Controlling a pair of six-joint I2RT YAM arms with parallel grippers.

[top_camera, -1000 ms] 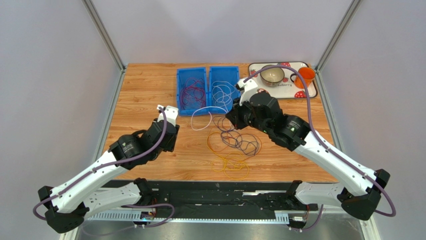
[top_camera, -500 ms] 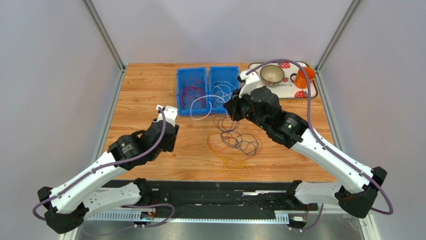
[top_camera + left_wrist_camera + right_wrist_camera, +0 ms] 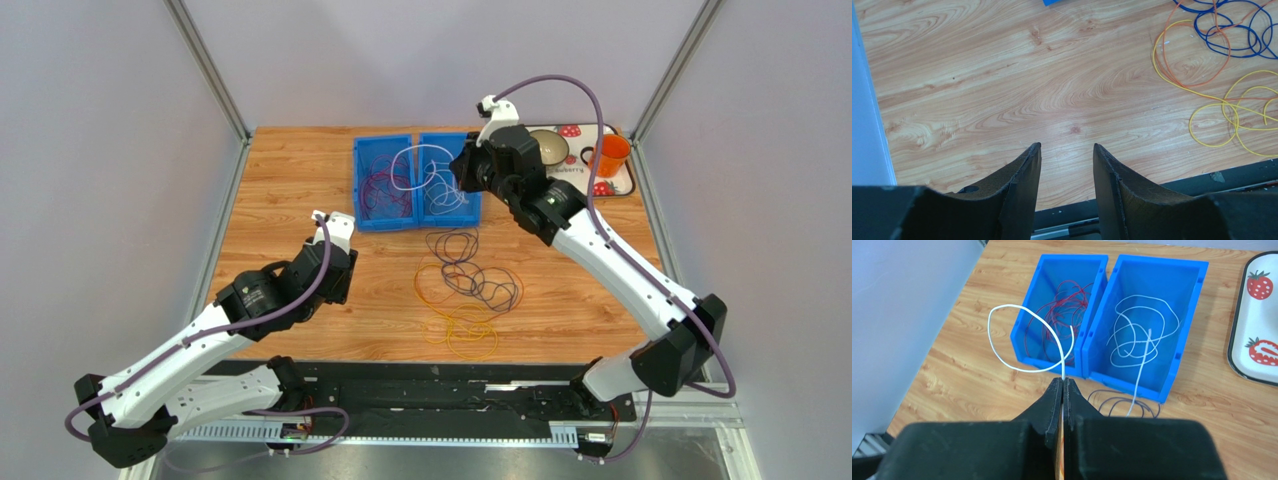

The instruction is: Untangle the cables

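Cables (image 3: 465, 290) in yellow, orange and dark purple lie tangled on the table (image 3: 300, 160), unsorted. Left gripper (image 3: 1066, 147): jaws apart, empty. Right gripper (image 3: 1062, 381), clamped on a white cable (image 3: 1062, 367), hangs by blue bins (image 3: 1152, 262) already holding red and white cables.

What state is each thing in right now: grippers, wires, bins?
Right gripper: shut on thin white wire.
Thin white wire: pinched, loop hanging free.
Left gripper: open, empty.
Left blue plastic bin: holds red wires.
Right blue plastic bin: holds white wires.
Dark, orange and yellow wires: tangled on wooden table.
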